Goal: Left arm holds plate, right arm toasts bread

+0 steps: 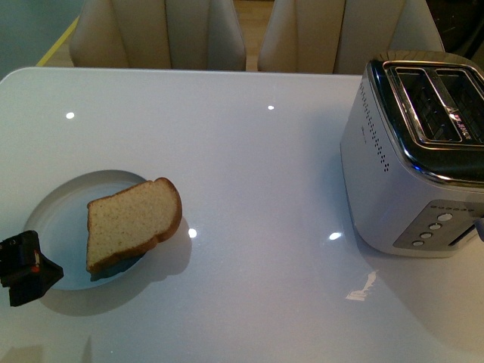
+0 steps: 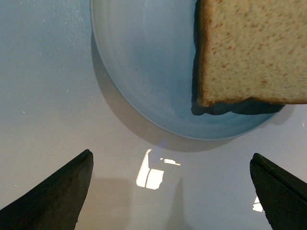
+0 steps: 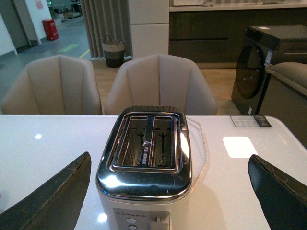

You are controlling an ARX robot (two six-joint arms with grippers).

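A slice of tan bread (image 1: 132, 221) lies on a pale grey-blue plate (image 1: 64, 219) at the front left of the white table, its rounded top overhanging the plate's right rim. My left gripper (image 1: 26, 268) is open and empty at the plate's near left edge. In the left wrist view the plate (image 2: 144, 72) and the bread (image 2: 254, 52) lie just beyond my open left gripper (image 2: 172, 191). A silver two-slot toaster (image 1: 416, 151) stands at the right. The right wrist view shows the toaster (image 3: 144, 167) with both slots empty, in front of my open right gripper (image 3: 170, 191).
Two beige chairs (image 1: 159, 34) stand behind the table's far edge. The right wrist view shows a small card (image 3: 249, 120) on the table past the toaster, and a dark appliance (image 3: 273, 62) beyond the table.
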